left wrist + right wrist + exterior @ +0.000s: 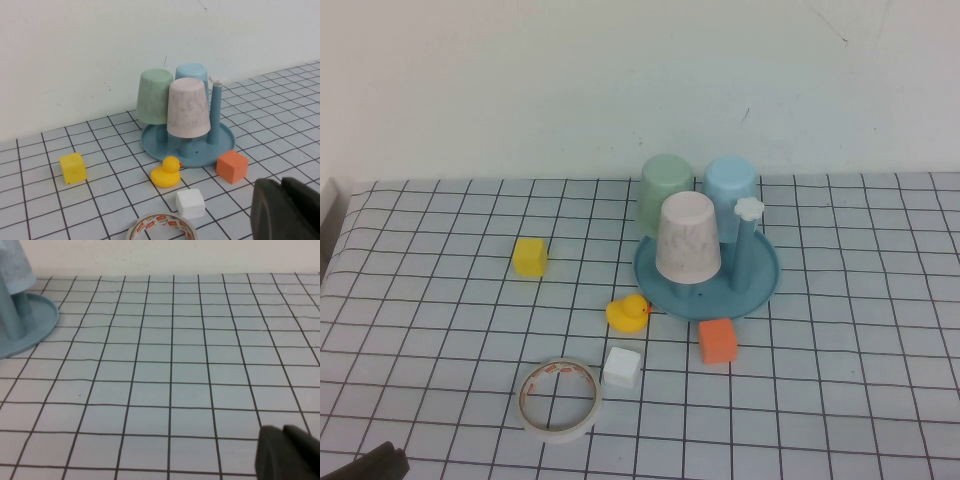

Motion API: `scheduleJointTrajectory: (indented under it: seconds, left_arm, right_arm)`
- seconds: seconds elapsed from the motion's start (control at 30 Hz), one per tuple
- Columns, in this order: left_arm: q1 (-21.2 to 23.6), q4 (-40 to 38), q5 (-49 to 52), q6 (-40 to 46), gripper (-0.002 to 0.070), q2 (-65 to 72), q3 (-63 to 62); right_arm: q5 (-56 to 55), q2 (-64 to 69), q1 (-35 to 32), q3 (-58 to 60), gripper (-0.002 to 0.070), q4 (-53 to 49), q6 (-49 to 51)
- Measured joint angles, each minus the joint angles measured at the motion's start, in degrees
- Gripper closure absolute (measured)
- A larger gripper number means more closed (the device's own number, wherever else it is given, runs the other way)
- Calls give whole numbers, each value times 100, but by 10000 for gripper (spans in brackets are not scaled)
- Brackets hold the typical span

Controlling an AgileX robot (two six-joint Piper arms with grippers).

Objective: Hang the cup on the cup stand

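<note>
Cup point(688, 237): inverted on a peg at the stand's point(760, 283) 7 o'clock; likely light, stiff, slippery; grip low on its wall.
Left claw point(285, 210): 7 o'clock counter point(840, 400) corner, fingers unclear.
Right claw point(290, 452): parked, unclear.

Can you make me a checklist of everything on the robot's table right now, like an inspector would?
Surface: checked table cloth, flat, white wall behind.
Job's things: pink cup sits upside down on a peg of the blue cup stand; green cup and light blue cup hang there too; one peg with a white flower knob is bare.
Clutter: yellow block, rubber duck, white block, orange block, tape roll.
Grippers: left tool high at the near left corner; right tool high over bare cloth, right of the stand; both apart from everything.
Cables: nothing seen.
Surroundings: nothing seen.
</note>
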Motion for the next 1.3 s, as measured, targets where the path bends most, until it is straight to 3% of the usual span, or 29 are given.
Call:
scheduleJointTrajectory:
  seconds: [0.3, 0.43, 0.6, 0.8, 0.93, 1.3]
  left_arm:
    - [0, 28, -12, 0, 676, 0, 32]
    - [78, 1067, -89, -232, 676, -40, 258]
    - [675, 2405, -299, -1539, 676, -398, 544]
    - [1766, 2563, -381, -2037, 676, -860, 974]
    - [2178, 2563, -366, -2177, 676, -881, 1198]
    - [2293, 2817, 81, -2324, 676, -895, 1198]
  right_arm:
    - [0, 0, 0, -9, 676, 0, 0]
    - [4, 0, 0, -9, 676, 0, 0]
    - [4, 0, 0, -9, 676, 0, 0]
    - [4, 0, 0, -9, 676, 0, 8]
    - [13, 0, 0, -9, 676, 0, 8]
    - [13, 0, 0, -9, 676, 0, 8]
